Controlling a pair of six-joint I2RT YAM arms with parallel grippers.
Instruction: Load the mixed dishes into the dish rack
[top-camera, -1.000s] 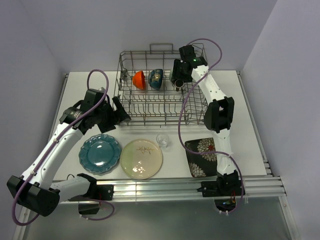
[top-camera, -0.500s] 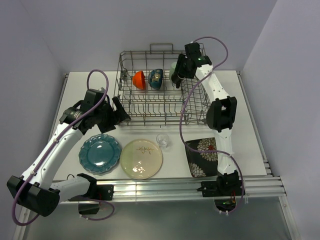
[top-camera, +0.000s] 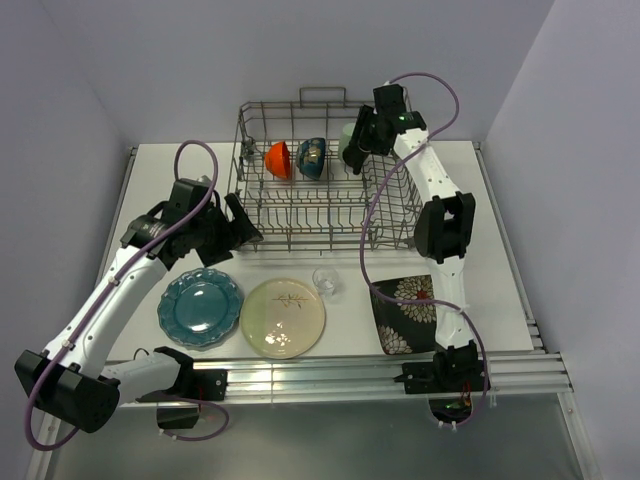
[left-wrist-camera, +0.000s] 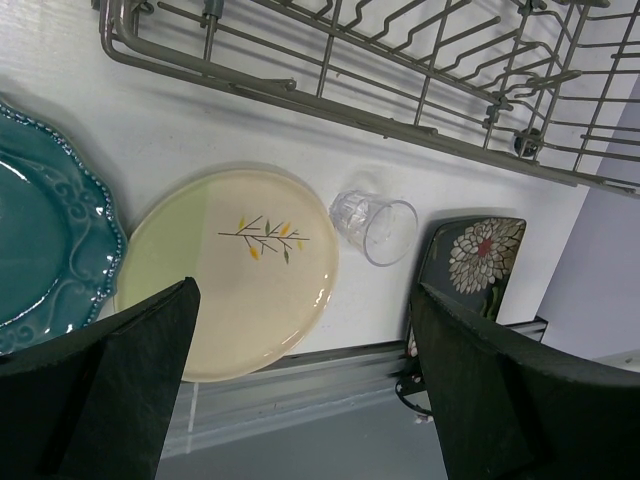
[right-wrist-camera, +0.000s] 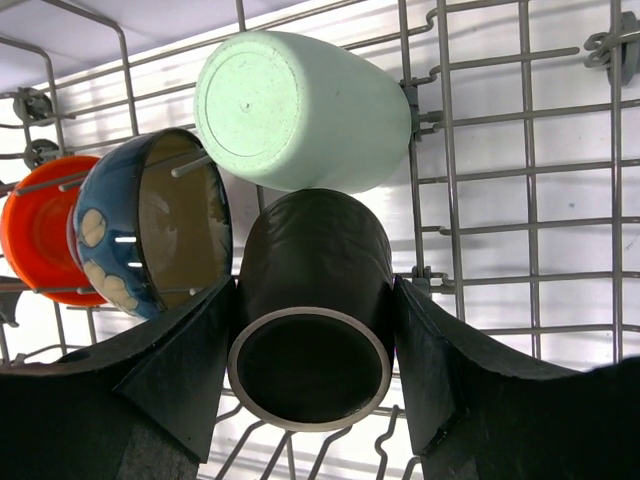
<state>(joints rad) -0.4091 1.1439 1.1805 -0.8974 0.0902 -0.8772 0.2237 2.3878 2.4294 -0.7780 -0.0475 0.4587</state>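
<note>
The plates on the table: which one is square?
The black floral plate, at the right end of the row. It is square, with white flowers; the teal plate and the cream plate are round.

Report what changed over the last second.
The right gripper, gripping the brown mug, swung back toward the far right corner of the dish rack, uncovering the pale green cup. Nothing was taken or released. The left gripper, clear glass and cream round plate stayed put.
</note>
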